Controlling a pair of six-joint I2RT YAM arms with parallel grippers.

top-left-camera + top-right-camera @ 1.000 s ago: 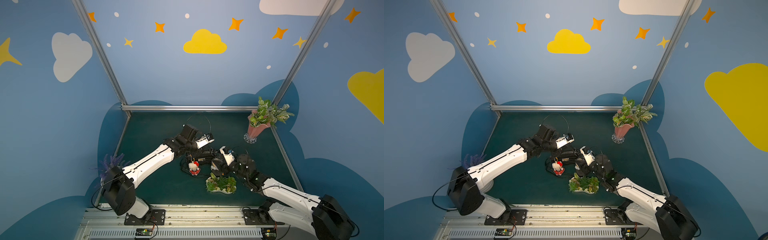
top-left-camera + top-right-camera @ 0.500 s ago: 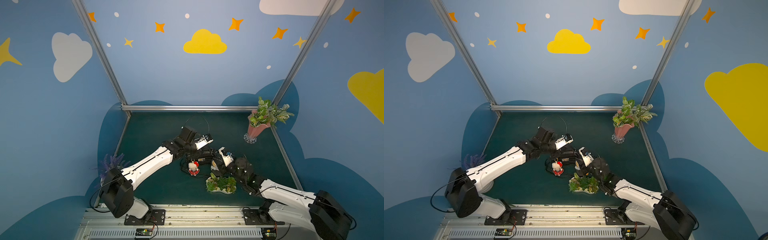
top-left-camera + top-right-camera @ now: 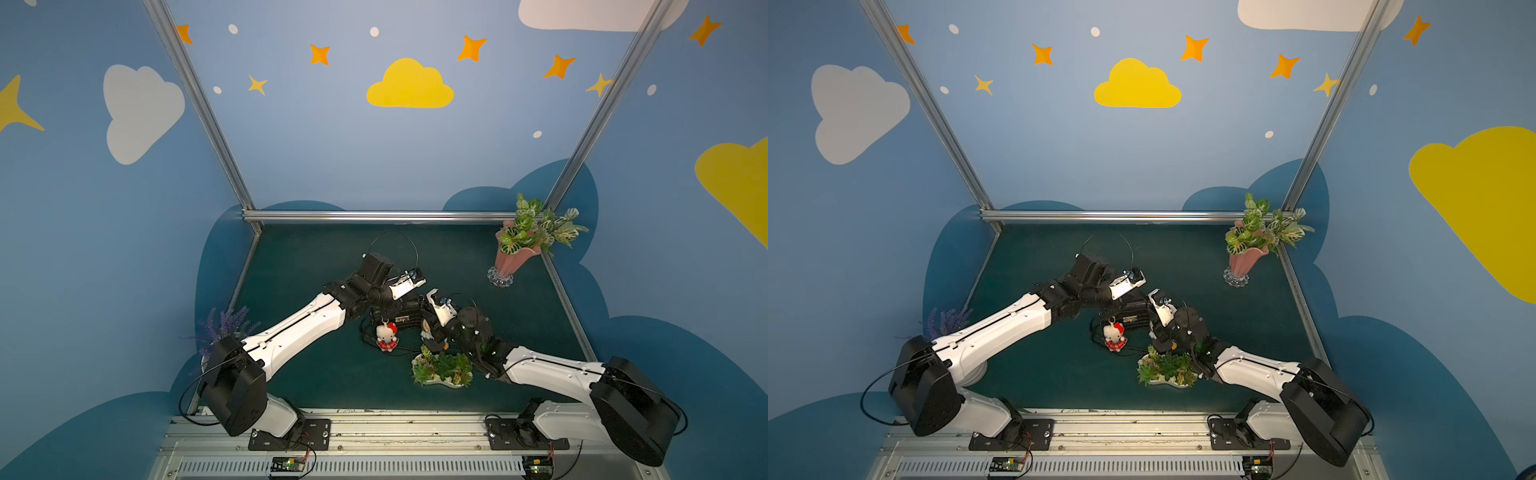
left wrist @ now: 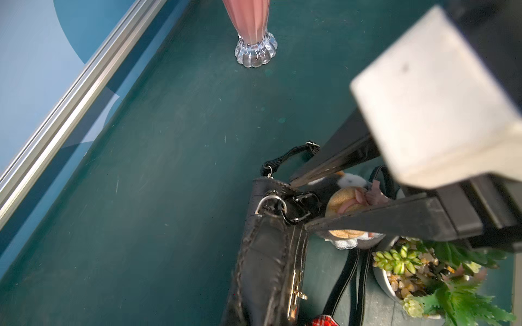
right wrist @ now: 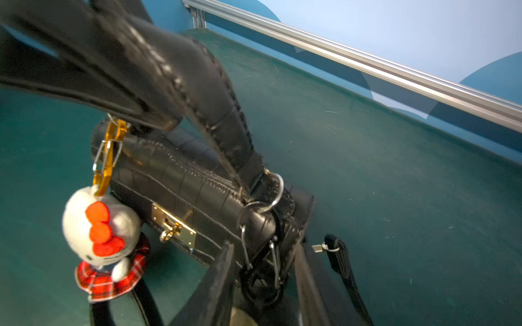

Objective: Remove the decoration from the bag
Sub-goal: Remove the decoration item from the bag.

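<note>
The bag point(image 3: 401, 316) is seen mid-frame in both top views, on the green mat point(image 3: 316, 374), its gold latch point(image 5: 173, 229) fastened. Its handle point(image 5: 220, 118) is pinched by the pressed-together left gripper point(image 5: 147, 113). A white cat plush point(image 5: 101, 234) is hung from an orange carabiner point(image 5: 108, 158) at one end. At the other end a metal clip point(image 5: 274, 262), beside a tan plush point(image 4: 343, 201), is flanked by the spread jaws of the right gripper point(image 5: 264, 254); contact cannot be told. Succulents are held in a white dish point(image 3: 451, 385) at lower right, leafy stems in a pink vase point(image 3: 515, 257) at upper right.
</note>
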